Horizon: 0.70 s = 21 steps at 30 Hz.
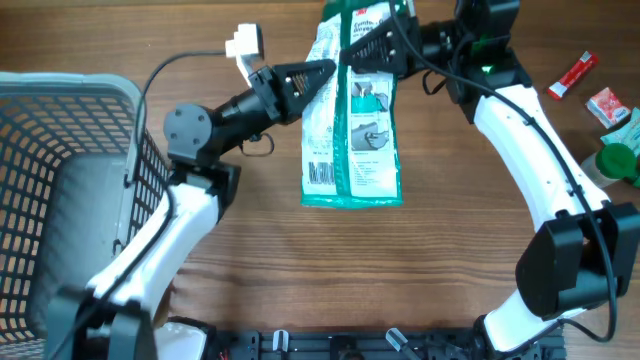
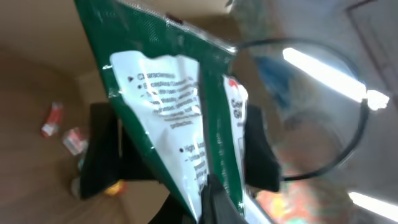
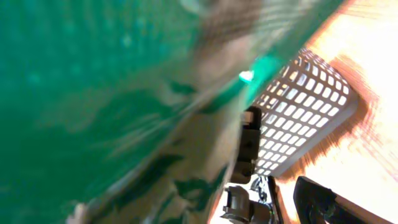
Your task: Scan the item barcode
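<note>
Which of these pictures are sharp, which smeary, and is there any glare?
Overhead: sharp, evenly lit, the green packet crisp. Left wrist: softly blurred, ceiling lights glaring behind the packet. Right wrist: worst, the packet a green smear up close; only the basket shows its mesh.

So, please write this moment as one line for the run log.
left hand: shut on green-and-white plastic package | right hand: at package top, state unclear | barcode: facing up
</note>
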Each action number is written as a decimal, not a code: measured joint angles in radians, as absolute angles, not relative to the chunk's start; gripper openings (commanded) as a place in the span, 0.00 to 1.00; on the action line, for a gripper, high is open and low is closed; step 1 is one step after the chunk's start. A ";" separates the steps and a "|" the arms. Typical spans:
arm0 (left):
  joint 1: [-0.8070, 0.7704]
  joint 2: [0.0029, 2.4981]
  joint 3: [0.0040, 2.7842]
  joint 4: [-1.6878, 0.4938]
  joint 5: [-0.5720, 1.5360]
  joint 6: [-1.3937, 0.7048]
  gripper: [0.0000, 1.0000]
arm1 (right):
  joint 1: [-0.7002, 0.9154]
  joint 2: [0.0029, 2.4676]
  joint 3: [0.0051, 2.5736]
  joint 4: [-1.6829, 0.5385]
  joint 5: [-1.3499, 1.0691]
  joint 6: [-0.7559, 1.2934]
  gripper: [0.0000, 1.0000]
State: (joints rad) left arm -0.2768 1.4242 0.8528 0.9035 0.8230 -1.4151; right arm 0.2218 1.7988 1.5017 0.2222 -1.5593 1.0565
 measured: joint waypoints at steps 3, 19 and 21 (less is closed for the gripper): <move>-0.277 1.322 0.855 0.694 0.778 -1.250 0.04 | 0.230 1.800 1.493 0.220 -1.560 1.026 1.00; -0.131 1.105 0.856 0.317 0.666 -0.945 0.04 | 0.075 1.782 1.409 -1.087 -1.110 0.085 1.00; -0.131 1.104 0.856 0.263 0.666 -0.956 0.04 | 0.078 1.745 1.409 -1.161 -1.185 -0.076 1.00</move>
